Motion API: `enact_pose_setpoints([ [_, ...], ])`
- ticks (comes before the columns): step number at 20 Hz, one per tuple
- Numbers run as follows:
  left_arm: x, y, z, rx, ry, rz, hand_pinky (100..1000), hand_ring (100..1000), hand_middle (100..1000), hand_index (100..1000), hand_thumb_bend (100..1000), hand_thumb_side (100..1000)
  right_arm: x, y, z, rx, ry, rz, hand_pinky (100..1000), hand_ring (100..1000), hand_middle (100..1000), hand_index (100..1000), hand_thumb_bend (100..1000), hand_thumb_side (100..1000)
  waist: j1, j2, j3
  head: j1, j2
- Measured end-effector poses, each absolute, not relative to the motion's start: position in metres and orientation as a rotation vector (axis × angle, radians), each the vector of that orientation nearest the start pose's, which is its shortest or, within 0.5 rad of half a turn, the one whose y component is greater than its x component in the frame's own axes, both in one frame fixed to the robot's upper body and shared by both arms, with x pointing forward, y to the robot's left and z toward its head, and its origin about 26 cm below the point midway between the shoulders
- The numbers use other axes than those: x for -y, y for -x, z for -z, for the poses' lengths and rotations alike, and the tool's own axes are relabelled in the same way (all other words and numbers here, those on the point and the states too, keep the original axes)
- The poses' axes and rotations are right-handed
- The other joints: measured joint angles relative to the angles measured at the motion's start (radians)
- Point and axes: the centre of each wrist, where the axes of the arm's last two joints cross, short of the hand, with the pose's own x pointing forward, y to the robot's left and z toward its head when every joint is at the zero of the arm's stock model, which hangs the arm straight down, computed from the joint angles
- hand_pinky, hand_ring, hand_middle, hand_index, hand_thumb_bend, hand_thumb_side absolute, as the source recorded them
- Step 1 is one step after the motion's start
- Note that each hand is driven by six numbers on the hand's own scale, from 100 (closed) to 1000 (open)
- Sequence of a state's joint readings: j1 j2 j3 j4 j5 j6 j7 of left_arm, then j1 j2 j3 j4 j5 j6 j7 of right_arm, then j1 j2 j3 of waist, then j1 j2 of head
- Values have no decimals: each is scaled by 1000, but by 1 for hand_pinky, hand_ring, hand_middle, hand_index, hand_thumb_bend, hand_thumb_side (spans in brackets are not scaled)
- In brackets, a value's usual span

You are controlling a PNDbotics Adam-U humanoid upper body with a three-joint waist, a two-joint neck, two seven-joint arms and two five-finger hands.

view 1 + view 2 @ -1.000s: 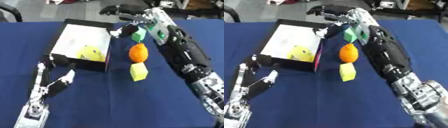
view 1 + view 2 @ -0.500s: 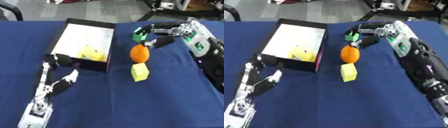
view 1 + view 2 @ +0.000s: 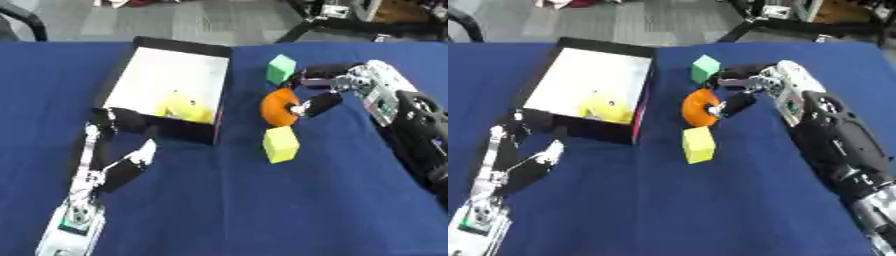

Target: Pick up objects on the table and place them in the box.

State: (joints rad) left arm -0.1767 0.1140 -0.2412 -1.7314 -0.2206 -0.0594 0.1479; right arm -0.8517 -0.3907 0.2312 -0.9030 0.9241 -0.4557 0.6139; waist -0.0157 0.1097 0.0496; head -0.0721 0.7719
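An orange fruit [image 3: 276,107] lies on the blue table between a green cube [image 3: 281,68] behind it and a yellow-green cube [image 3: 281,144] in front. My right hand [image 3: 343,86] reaches in from the right. Its thumb [image 3: 318,104] rests against the fruit's right side, and its fingers [image 3: 317,72] stretch over the fruit's top toward the green cube, so the hand is open. The black box [image 3: 121,119] with a white floor stands at the left and holds a yellow object [image 3: 183,107]. My left hand [image 3: 124,167] rests open by the box's front wall.
Blue cloth [image 3: 262,210] covers the table. Grey floor and black stands [image 3: 367,27] show past the far edge. My right forearm [image 3: 416,130] lies across the table's right side.
My right hand came away from the box's far right corner, down past the green cube, and now sits at the orange fruit's right side with its thumb on it. The left hand stays put.
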Motion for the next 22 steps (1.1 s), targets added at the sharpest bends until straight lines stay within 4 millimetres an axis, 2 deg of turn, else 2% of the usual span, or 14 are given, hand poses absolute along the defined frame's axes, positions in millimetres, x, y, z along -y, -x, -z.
enact_pose_setpoints([
  [2, -180, -303, -74, 1982, -130, 350, 737, 762, 591, 554, 295, 100, 259, -469, -128, 1209, 544, -1946, 910, 878, 847, 925, 100, 635, 0, 0, 1, 0, 0],
  [5, -180, -303, -74, 1982, -130, 350, 737, 763, 591, 554, 295, 100, 256, -470, -124, 1218, 556, -1947, 899, 851, 786, 852, 100, 443, 0, 0, 2, -1, 0],
  [7, -180, -303, -74, 1982, -130, 350, 737, 763, 591, 554, 295, 100, 253, -470, -122, 1236, 572, -1943, 884, 817, 705, 734, 100, 300, 0, 0, 2, -1, 0],
  [8, -180, -303, -74, 1982, -130, 350, 737, 763, 591, 554, 295, 100, 251, -471, -123, 1256, 587, -1934, 882, 813, 692, 717, 100, 298, 0, 0, 2, -2, 0],
  [9, -180, -303, -74, 1982, -130, 350, 737, 763, 591, 554, 295, 100, 249, -472, -124, 1280, 603, -1924, 853, 760, 566, 544, 100, 269, 0, 0, 2, -2, 0],
  [13, -180, -303, -74, 1982, -129, 350, 737, 763, 591, 554, 296, 100, 244, -472, -122, 1420, 659, -1846, 813, 682, 457, 361, 100, 228, 0, 0, 3, -5, 0],
  [17, -180, -303, -74, 1981, -129, 351, 737, 764, 591, 554, 295, 100, 239, -472, -127, 1551, 676, -1762, 791, 653, 452, 334, 100, 205, 0, 0, 4, -6, 0],
  [22, -180, -303, -74, 1980, -129, 352, 737, 764, 591, 553, 296, 100, 221, -478, -161, 1733, 622, -1656, 780, 643, 456, 339, 100, 198, 0, 0, 7, -10, 0],
])
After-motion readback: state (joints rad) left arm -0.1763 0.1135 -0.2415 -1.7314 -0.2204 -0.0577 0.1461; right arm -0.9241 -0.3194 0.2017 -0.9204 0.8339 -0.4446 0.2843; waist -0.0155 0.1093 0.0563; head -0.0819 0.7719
